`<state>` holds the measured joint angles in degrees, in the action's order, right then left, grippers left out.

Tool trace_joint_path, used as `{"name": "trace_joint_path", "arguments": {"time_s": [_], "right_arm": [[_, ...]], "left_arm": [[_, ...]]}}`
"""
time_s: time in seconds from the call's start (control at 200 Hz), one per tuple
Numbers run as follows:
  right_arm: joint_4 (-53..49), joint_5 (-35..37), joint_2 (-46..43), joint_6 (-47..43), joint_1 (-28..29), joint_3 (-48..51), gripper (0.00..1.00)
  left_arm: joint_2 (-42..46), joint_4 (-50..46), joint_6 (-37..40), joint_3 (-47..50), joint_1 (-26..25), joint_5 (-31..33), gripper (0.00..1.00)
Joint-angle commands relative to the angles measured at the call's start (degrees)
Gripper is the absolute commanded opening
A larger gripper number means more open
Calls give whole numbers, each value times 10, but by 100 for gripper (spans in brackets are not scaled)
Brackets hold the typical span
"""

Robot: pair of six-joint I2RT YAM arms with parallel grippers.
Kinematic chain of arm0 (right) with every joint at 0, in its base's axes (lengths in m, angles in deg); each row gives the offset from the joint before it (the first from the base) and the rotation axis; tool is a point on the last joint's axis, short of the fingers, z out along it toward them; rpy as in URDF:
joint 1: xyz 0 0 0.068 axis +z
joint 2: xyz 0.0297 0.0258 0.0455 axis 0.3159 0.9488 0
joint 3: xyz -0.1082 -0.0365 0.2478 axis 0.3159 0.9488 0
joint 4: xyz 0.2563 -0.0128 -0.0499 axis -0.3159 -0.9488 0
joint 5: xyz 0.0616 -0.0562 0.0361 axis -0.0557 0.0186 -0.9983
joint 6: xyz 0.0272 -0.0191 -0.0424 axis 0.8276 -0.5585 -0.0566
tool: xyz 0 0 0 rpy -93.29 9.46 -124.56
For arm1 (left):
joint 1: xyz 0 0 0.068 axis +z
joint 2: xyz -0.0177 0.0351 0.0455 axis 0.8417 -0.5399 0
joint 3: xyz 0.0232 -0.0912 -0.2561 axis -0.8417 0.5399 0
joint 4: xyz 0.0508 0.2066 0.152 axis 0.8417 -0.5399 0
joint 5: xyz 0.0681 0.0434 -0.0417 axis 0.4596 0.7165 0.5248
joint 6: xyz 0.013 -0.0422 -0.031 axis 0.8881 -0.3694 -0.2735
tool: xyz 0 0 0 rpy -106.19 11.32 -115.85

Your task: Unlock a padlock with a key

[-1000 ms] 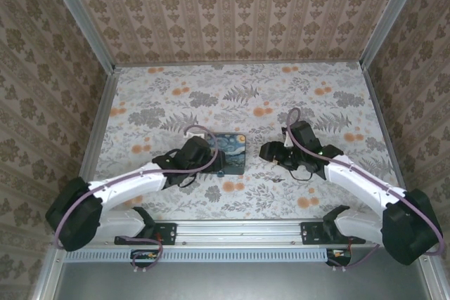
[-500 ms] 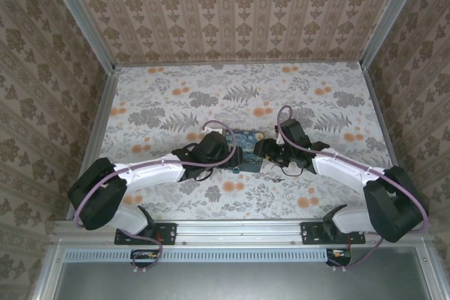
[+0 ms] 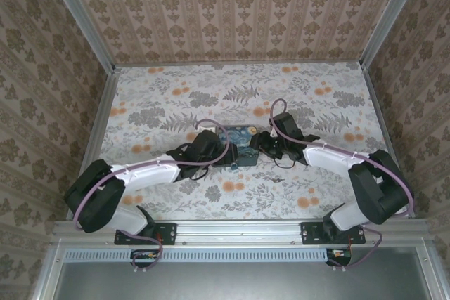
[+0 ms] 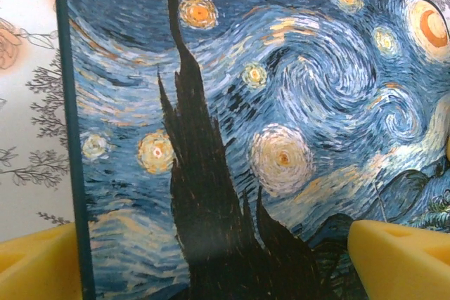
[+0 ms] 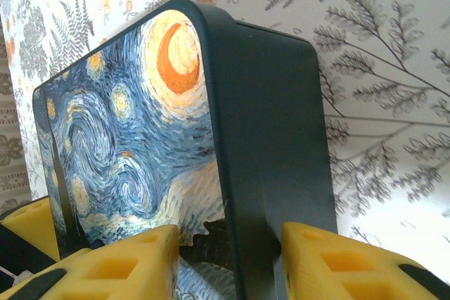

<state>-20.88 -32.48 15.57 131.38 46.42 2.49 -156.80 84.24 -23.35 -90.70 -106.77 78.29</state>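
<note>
A small teal padlock hangs at the box's front edge; no key is in view. A dark blue box (image 3: 240, 138) with a starry-night painting on its lid lies mid-table between both arms. My left gripper (image 3: 223, 152) is at the box's left end. In the left wrist view the left gripper (image 4: 211, 247) is open, with one yellow finger (image 4: 35, 265) outside the box's (image 4: 267, 124) left rim and the other (image 4: 401, 258) over the painted lid. My right gripper (image 5: 230, 244) straddles the box's (image 5: 271, 124) right edge. One finger (image 5: 133, 265) is by the painted face and the other (image 5: 337, 265) is against the dark wall.
The floral tabletop (image 3: 169, 96) spreads around the box. Patterned walls (image 3: 232, 5) close in the back and both sides. A metal rail (image 3: 239, 230) runs along the near edge by the arm bases.
Both arms have closed in on the box from either side. The box has shifted a little right and back. My right jaws have narrowed around its edge. The left jaws stay wide.
</note>
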Motion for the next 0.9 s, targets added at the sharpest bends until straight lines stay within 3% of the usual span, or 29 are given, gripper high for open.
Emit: {"name": "trace_joint_path", "arguments": {"time_s": [0.0, 0.23, 0.5, 0.69, 0.895], "right_arm": [[14, 5, 24, 15, 3, -22, 43], [11, 5, 32, 10, -4, -35, 48], [-11, -7, -43, -8, -38, 7, 75], [-92, -6, -140, -52, -79, 30, 77], [-199, 6, -187, -134, -104, 31, 77]], "left_arm": [[8, 12, 10, 12, 16, -16, 100], [5, 8, 26, 2, 30, -22, 100], [27, -25, 28, 1, 44, -16, 100], [82, -85, 41, -5, 71, 3, 100], [164, -181, 53, -21, 85, 2, 100]]}}
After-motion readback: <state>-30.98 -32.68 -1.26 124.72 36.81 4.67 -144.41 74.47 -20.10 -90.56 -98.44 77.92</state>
